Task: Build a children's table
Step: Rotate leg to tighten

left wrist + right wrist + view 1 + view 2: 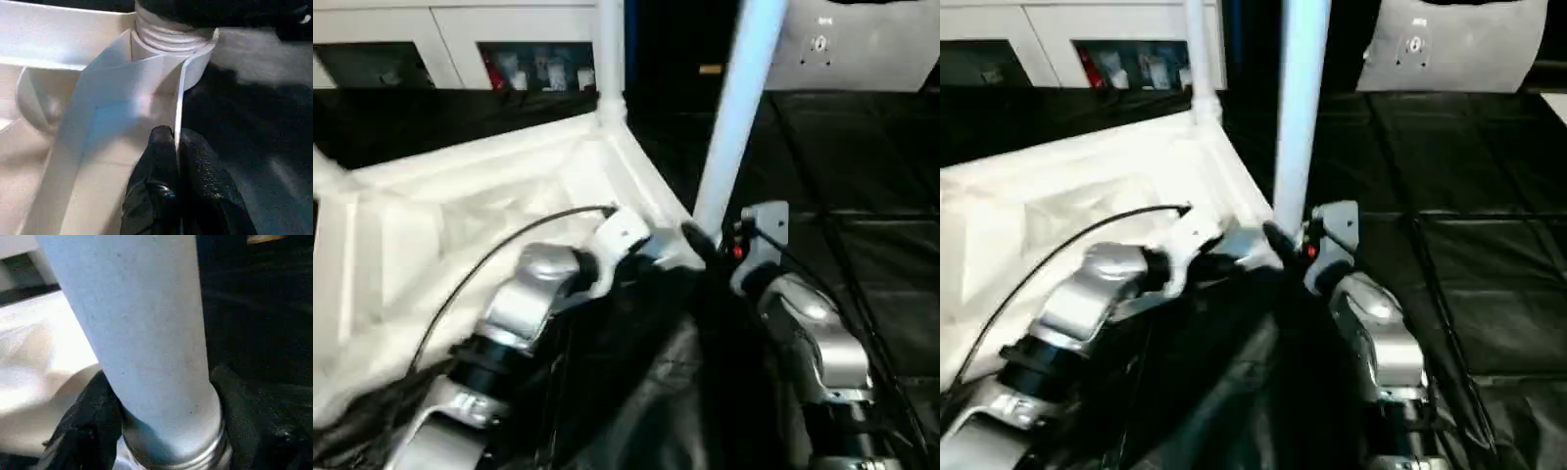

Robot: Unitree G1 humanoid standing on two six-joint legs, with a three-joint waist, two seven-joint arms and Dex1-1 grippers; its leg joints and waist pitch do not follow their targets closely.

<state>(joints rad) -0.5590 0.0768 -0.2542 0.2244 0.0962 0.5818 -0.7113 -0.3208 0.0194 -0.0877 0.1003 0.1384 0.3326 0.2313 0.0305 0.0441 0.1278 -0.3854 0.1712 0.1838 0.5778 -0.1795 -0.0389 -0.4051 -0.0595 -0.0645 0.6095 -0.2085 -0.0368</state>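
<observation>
**K:** Status on the white plastic square table top [460, 196]?

**M:** Upside down on the black mat floor [1489, 196], ribbed underside facing up, right in front of the robot. One long white tapered tube leg [610, 49] stands upright in the far corner socket. A second leg [1301, 98] stands at the near right corner, its threaded end [171, 36] at the round corner socket [198, 68]. Can't tell how far it is screwed in.

**K:** Jaws?

**M:** Right gripper [161, 431] has its jaws around the base of that second leg, black fingers [85, 431] either side of the tube. Left gripper [175, 147] is clamped on the thin side wall of the top, just beside the same socket, bracing it.

**K:** Progress?

**M:** My read: roughly halfway at best. One leg looks done, the second is in hand. The other two corners aren't fully visible, so I can't confirm them. White cabinet with glass doors [460, 49] behind, not involved.
</observation>
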